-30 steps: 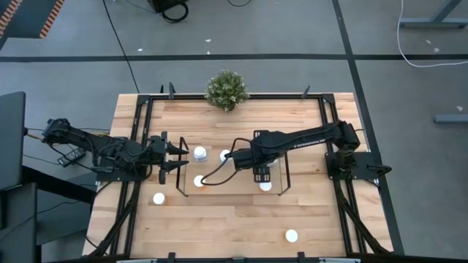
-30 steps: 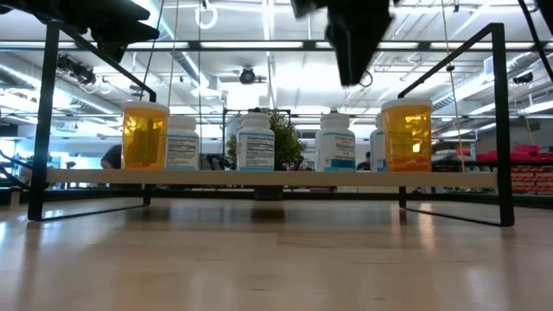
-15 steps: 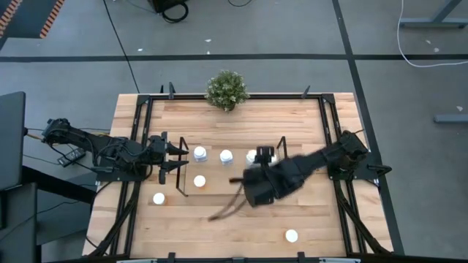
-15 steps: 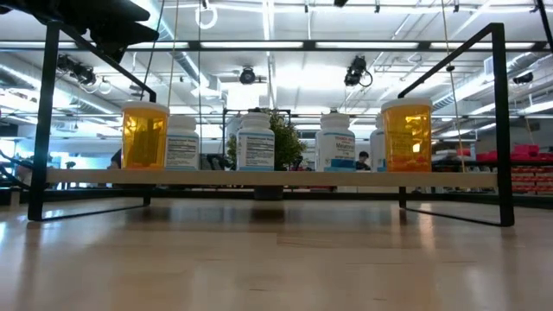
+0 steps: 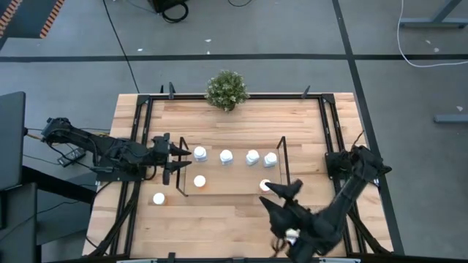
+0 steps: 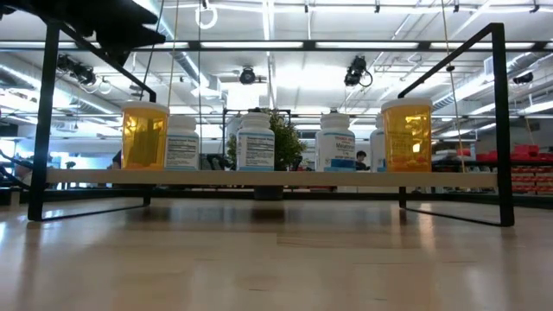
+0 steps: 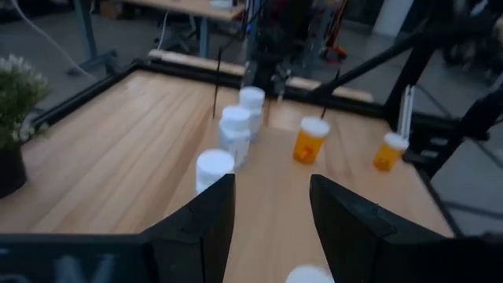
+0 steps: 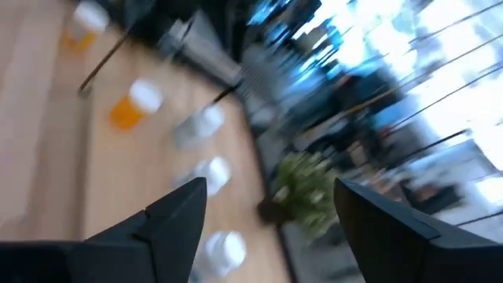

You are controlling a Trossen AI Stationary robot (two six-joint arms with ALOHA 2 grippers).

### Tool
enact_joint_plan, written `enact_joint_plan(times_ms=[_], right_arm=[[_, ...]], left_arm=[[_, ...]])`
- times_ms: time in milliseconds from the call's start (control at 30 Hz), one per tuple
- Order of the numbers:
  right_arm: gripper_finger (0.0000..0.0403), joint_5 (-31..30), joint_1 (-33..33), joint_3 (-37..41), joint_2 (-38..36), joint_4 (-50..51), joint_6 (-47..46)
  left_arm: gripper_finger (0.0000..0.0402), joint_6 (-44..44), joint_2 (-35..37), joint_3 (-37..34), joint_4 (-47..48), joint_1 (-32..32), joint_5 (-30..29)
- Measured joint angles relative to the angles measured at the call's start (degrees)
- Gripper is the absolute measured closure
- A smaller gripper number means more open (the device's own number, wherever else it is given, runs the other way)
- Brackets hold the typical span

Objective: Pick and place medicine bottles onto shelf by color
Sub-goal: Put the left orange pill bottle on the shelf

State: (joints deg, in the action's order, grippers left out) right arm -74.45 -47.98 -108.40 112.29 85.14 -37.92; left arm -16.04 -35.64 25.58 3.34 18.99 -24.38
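Observation:
The shelf [image 5: 281, 150] stands mid-table with six medicine bottles on its deck. Several whitish ones [image 5: 226, 155] form the far row; two orange ones [image 5: 199, 180] [image 5: 265, 185] stand on the near side. In the low view the orange bottles [image 6: 144, 136] [image 6: 406, 134] flank the whitish ones [image 6: 256, 142]. Two more bottles stand on the table, one [image 5: 159, 198] left of the shelf and one [image 5: 291, 235] near the near edge, half under the right arm. My left gripper [image 5: 178, 162] [image 7: 271, 228] is open at the shelf's left end. My right gripper [image 5: 274, 199] [image 8: 271, 228] is open, near of the shelf's right part.
A potted plant [image 5: 227, 89] sits at the table's far edge, behind the shelf. The black frame rails [image 5: 142, 117] run along the table's sides. Bare wood lies between the shelf and the near edge, left of the right arm.
My right gripper has swung from above the shelf's far row toward the table's near edge, turning as it went, and has left the low view. The bottles on the shelf stand as before.

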Motion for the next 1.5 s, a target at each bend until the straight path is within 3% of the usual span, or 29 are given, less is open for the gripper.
enact_joint_plan(times_ms=[200, 367, 533, 600, 733, 833, 900, 1000, 1167, 1233, 1367, 1500], right_arm=[[0.0119, -15.2, -0.8, 9.7, 0.0, 0.1, -11.6], [0.0119, -15.6, 4.2, 11.0, 0.1, -1.3, -10.7], [0.0119, -14.2, 8.4, 9.3, 0.1, -9.0, 3.8], [0.0119, -7.9, 10.4, 8.6, 0.1, -14.7, 15.5], [0.0119, 13.8, 15.6, 5.9, 0.1, -25.1, 37.4], [0.0119, 30.0, 19.2, 4.0, 0.1, -33.4, 45.4], [0.0119, 36.9, 20.8, 2.6, 0.1, -36.6, 47.3], [0.0119, 42.1, 22.2, 0.7, 0.0, -39.8, 49.8], [0.0119, 52.4, 23.8, 1.1, -0.4, -47.0, 54.2], [0.0119, 54.8, 24.1, 1.9, -1.3, -50.0, 54.7], [0.0119, 59.5, 25.5, 6.8, -3.1, -61.6, 54.8], [0.0119, 60.8, 27.3, 18.4, -6.4, -77.3, 55.9]], left_arm=[[0.0230, 2.0, 0.0, 0.0, -4.6, 1.5, 0.0], [0.0230, 4.0, 0.0, 0.0, -6.3, 3.1, -0.5], [0.0230, 3.6, -0.1, 0.0, -6.3, 4.1, -2.6], [0.0230, 3.4, -0.6, 0.0, -6.3, 4.4, -2.6], [0.0230, 7.3, -0.7, 0.0, -6.3, 4.0, -2.9], [0.0230, 9.0, -0.3, 0.0, -6.4, 3.3, -3.7], [0.0230, 8.6, 0.1, 0.7, -6.8, 3.3, -3.8], [0.0230, 11.5, 0.1, 3.8, -5.8, 4.0, -0.6], [0.0230, 21.9, -2.0, 7.0, -7.6, 7.1, 19.3], [0.0230, 22.7, -2.7, 8.4, -9.4, 8.5, 23.0], [0.0230, 27.9, -4.3, 9.9, -9.9, 11.8, 22.3], [0.0230, 32.7, -5.0, 11.1, -9.8, 14.9, 13.8]])
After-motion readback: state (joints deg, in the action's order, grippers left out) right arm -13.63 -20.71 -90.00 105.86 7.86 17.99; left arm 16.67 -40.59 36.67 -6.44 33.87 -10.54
